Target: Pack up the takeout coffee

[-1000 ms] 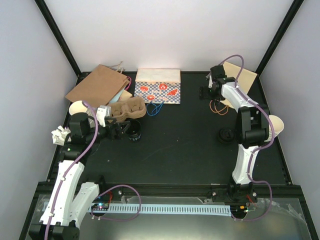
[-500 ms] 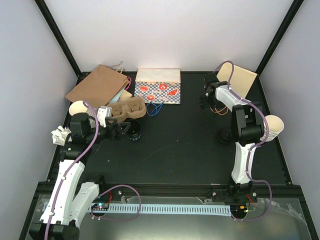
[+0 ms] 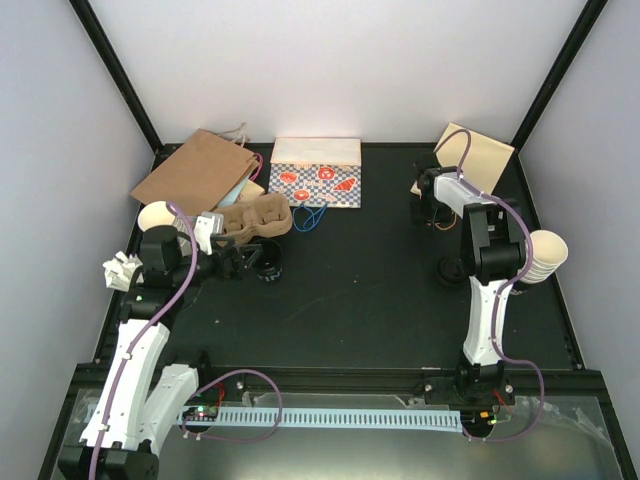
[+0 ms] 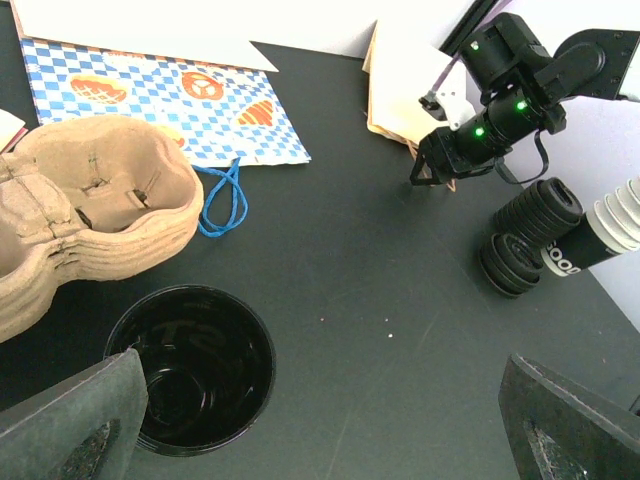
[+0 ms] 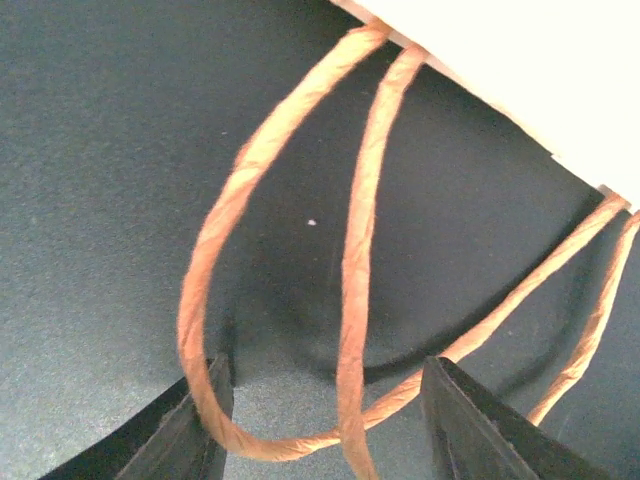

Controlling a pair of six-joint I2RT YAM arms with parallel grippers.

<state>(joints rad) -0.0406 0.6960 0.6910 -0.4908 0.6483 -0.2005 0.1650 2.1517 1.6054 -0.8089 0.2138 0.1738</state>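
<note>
Small open black cup [image 4: 190, 370] sat just ahead of the wide-open left gripper [image 4: 325, 420]; right gripper [image 5: 320, 390], jaws apart, straddled the orange twisted-paper handle [image 5: 358, 250] of the cream paper bag [image 5: 520, 60].

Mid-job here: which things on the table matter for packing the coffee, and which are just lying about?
In the job: open black coffee cup; likely the cream bag, its orange handles between the right fingers.
Lying about: brown bag; checkered bag; cup carrier; cup stack; black lids.

Brown bag [image 3: 195, 172], checkered bag [image 3: 318, 182], cardboard carrier [image 3: 255, 218] — cream bag [image 3: 482, 155] far right.
</note>
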